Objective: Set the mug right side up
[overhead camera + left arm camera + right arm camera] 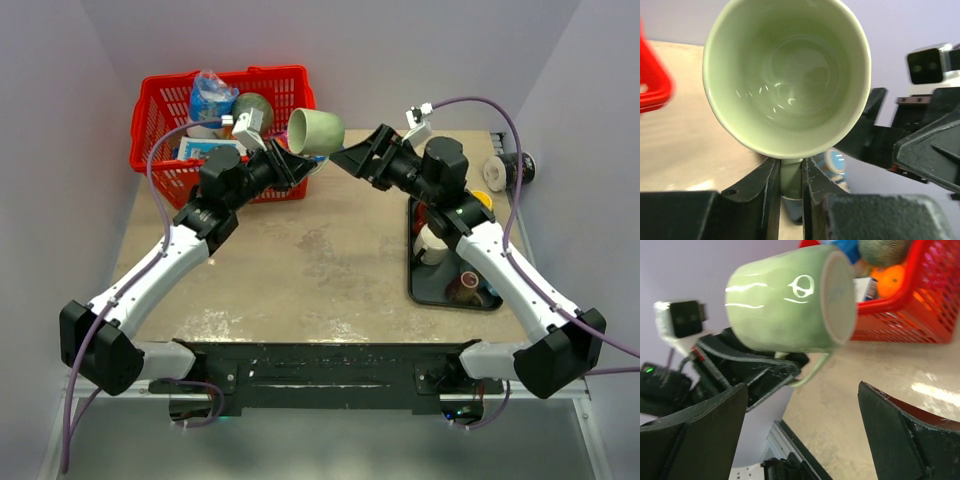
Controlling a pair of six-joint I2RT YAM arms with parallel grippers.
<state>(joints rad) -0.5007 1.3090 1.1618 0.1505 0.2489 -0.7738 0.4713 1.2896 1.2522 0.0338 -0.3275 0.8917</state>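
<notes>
1. Where the two arms meet over its far half, the table (300, 270) shows a tan, worn top with paler blotches at the middle and along the near edge.
2. Pale lilac walls (350, 50) close the scene on the left, far and right sides.
3. At the far left corner sits a red basket (160, 110) full of packets and round things. A black tray (425, 290) with cups lies along the right edge.
4. From its near-left base the left arm slants towards the far middle, its wrist raised off the table beside the basket's right end.
5. The left gripper (293, 158) is pinched almost shut on the handle (790, 180) of the mug (316, 130), one finger on each side of the thin loop.
6. The green mug hangs in the air on its side, just in front of the basket's right end. Its mouth faces back at the left wrist and its base faces the right arm.
7. The right arm mirrors the left, slanting from the near-right base to the far middle, its wrist level with the mug.
8. The right gripper (352, 155) is spread wide and holds nothing. Its fingers (705, 425) stand apart, just right of the mug.
</notes>
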